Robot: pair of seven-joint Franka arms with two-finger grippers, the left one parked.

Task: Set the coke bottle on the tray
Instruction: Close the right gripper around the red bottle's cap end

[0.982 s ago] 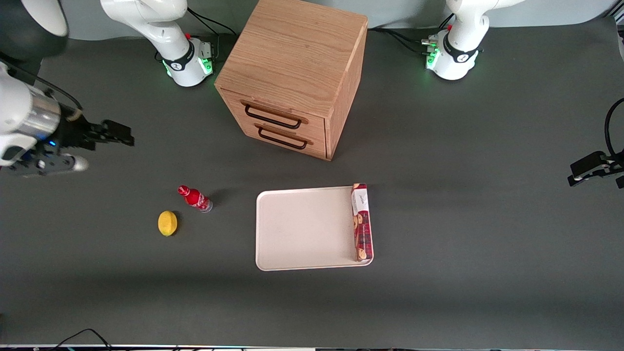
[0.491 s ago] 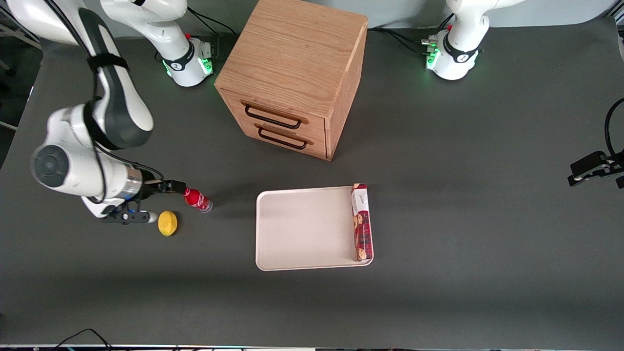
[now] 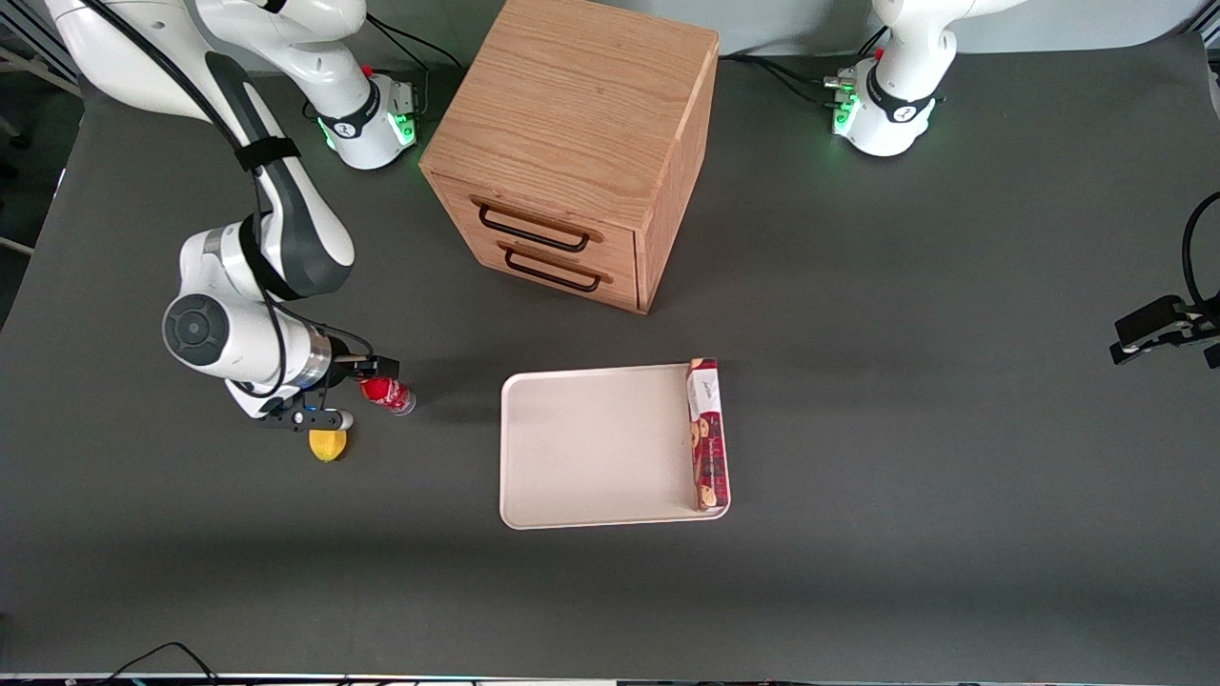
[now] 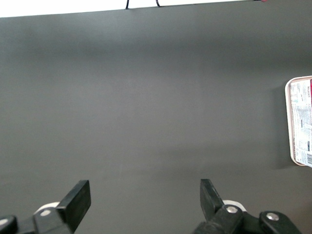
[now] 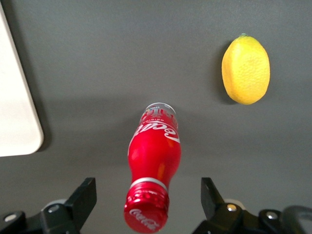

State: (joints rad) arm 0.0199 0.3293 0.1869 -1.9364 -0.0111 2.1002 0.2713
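Observation:
The coke bottle [image 3: 390,393] stands on the dark table, red cap and red label with white script, beside the yellow lemon. In the right wrist view the coke bottle [image 5: 152,165] rises between my fingertips [image 5: 85,197], its cap level with them, with a gap on each side. My right gripper [image 3: 370,373] [image 5: 148,195] is open, right above the bottle's cap. The cream-white tray [image 3: 591,448] lies flat toward the parked arm's end from the bottle; its rounded corner [image 5: 19,126] shows in the wrist view.
A yellow lemon [image 3: 328,445] [image 5: 245,69] lies beside the bottle, nearer the front camera. A long red biscuit box [image 3: 707,433] lies along the tray's edge. A wooden two-drawer cabinet [image 3: 572,152] stands farther from the camera.
My right arm came down and now has its open fingers above the bottle's cap. The bottle, lemon and tray have not moved.

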